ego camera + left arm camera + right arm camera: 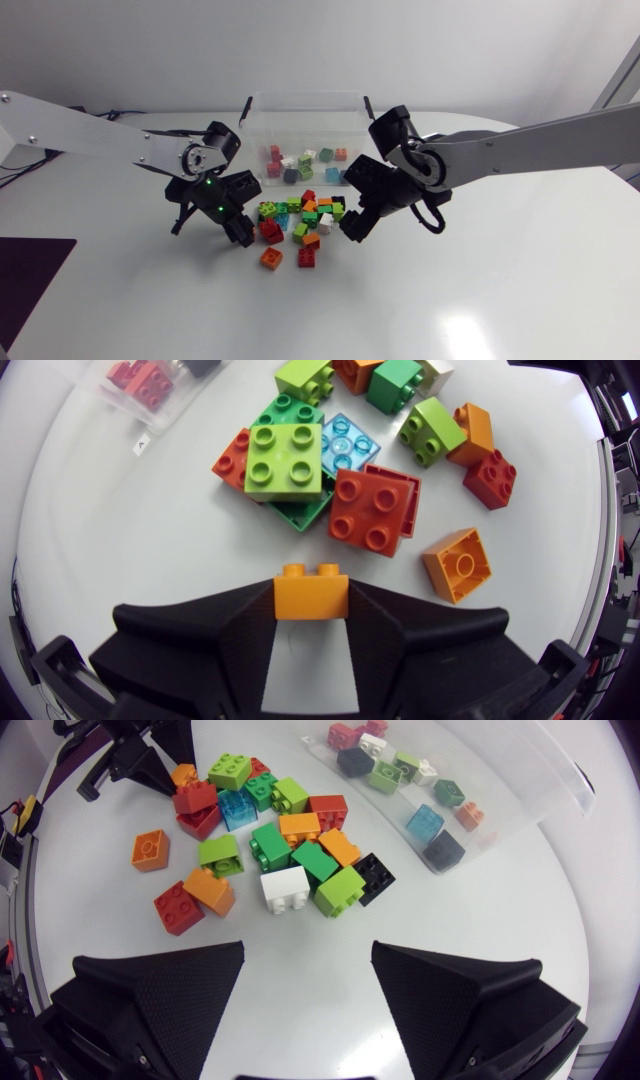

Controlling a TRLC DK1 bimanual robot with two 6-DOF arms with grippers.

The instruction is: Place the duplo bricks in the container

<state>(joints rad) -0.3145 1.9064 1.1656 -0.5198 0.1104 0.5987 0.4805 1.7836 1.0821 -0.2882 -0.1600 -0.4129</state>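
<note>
- One orange brick [311, 592] is clamped from both sides by the fingers of the left gripper [240, 230], low over the table at the left edge of the heap. It looks like the next piece bound for the tub, not yet delivered.
- More than a dozen loose bricks [300, 215] lie in a heap at the middle of the table, between the two arms. A stray orange piece [271, 258] and a red piece [307, 258] sit apart on the near side. This heap is the bulk of the work left.
- About ten sorted bricks [300, 160] already lie inside the clear container [255, 125], which stands just beyond the heap on the far side. By that count the job is judged roughly a third done.
- The right gripper [355, 222] hangs at the right edge of the heap, jaws wide apart and holding nothing, with the nearest pieces just ahead of its fingers.
</note>
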